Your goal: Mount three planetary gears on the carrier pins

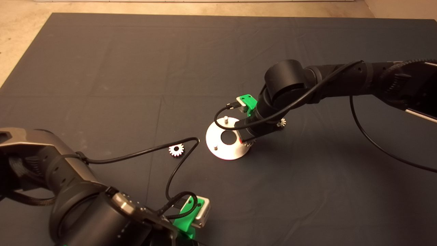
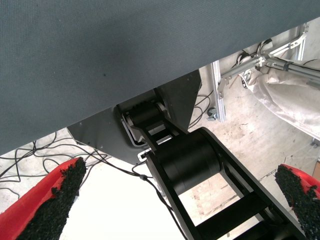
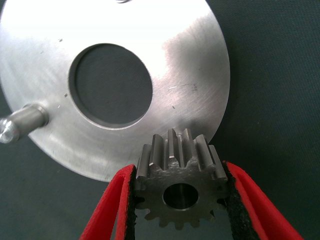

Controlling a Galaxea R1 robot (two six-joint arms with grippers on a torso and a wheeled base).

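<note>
L arm was parked at the near-left corner; the left gripper [image 2: 165, 200] had its red fingers spread wide w/ nothing between them, its wrist view showing only the mat's underside edge, the robot's base and floor cables.

One small silvery toothed spur gear [image 1: 176, 150] lay flat on the dark mat [image 1: 102, 68], left of the disc and apart from it. The flat shiny round metal carrier disc [image 1: 227, 143] w/ a large centre hole sat mid-mat. Two short silvery upright pins showed in the head view: a far one [image 1: 225, 119] and a near-left one [image 1: 215, 147], both bare. The third pin wasn't visible; prob. hidden under the R wrist or the held gear.

The right gripper [image 3: 180, 200] hung over the disc's right rim, fingers pinching a second grey gear [image 3: 179, 187] by its toothed sides, bore facing the wrist cam. A third gear [image 1: 281, 122] peeked out just right of the R wrist, on the mat.

Judgement: first gear was being placed, none seated yet. To do it well: centre the bore over the pin before lowering, keep the gear face level w/ the disc, descend slowly, let go only once it sits flat. Off-centre contact could tip the gear or shove the loose disc across the mat.
</note>
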